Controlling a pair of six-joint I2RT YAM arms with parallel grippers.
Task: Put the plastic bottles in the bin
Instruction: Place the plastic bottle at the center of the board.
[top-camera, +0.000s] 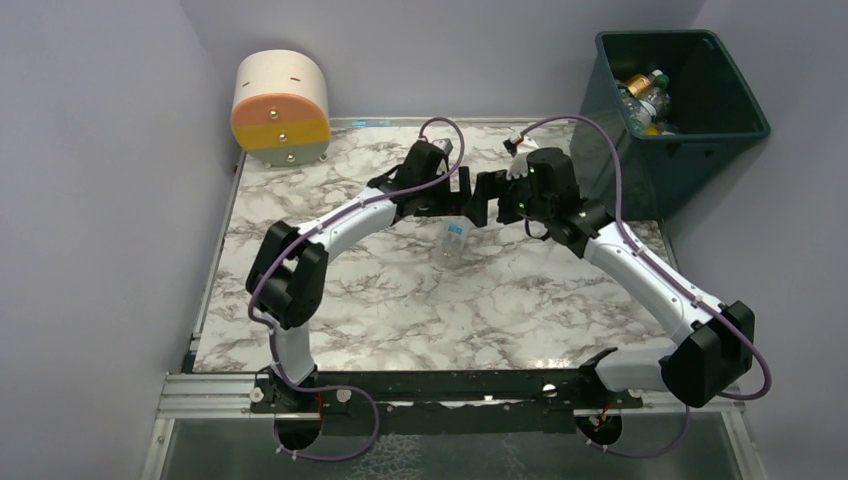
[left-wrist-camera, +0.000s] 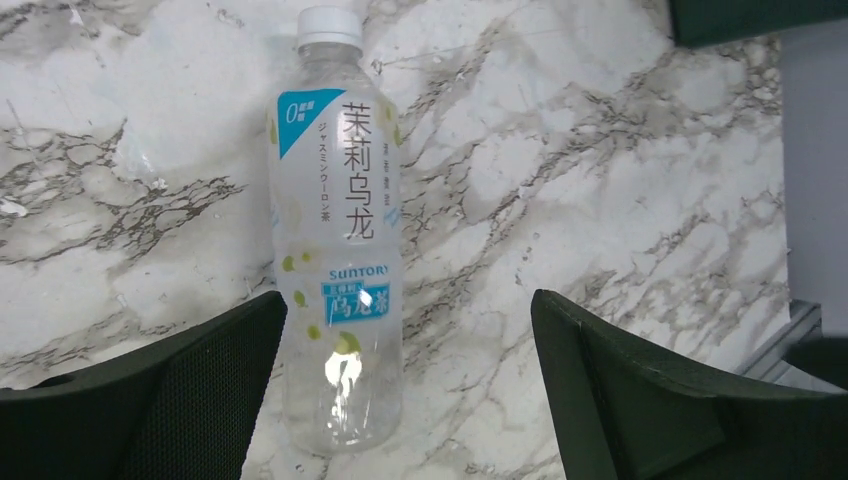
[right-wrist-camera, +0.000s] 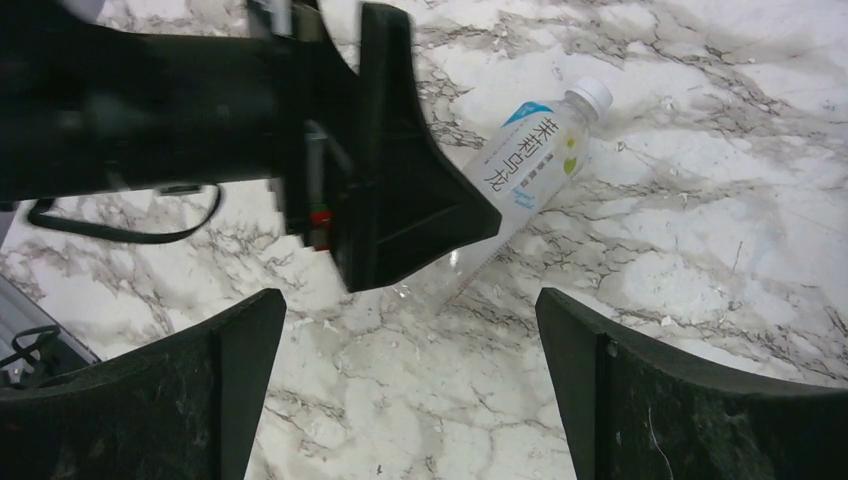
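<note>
From the top view, you are at the pickup step for one bottle (top-camera: 453, 245). It lies free on the marble table (top-camera: 350, 300), well apart from the bin (top-camera: 690, 150), to the bin's left and on its near side. Other bottles (top-camera: 645, 95) already sit inside the bin. The left gripper (top-camera: 458, 195) and right gripper (top-camera: 487, 203) hang close together just on the bin's side of the loose bottle, and neither touches it. The bottle's long axis runs roughly near to far. Its white cap points toward the far edge, passing left of the bin.

In the left wrist view, the fingers are spread wide with nothing pinched. The bottle (left-wrist-camera: 340, 250) lies flat with its cap up the frame, on the side where a corner of the bin (left-wrist-camera: 750, 15) shows. The jaws already span across its long axis. But the bottle sits hard against the left-hand finger (left-wrist-camera: 200, 390), not centred, so I judge you need a small sideways shift before lowering and closing on its middle.

In the right wrist view, these fingers are spread too and hold nothing. The bottle (right-wrist-camera: 530, 160) lies beyond them, cap to the upper right, with its base hidden behind the left gripper's body. The bin is out of this view. Once the bottle is gripped, the carry to the bin is long, so take a firm hold.
</note>
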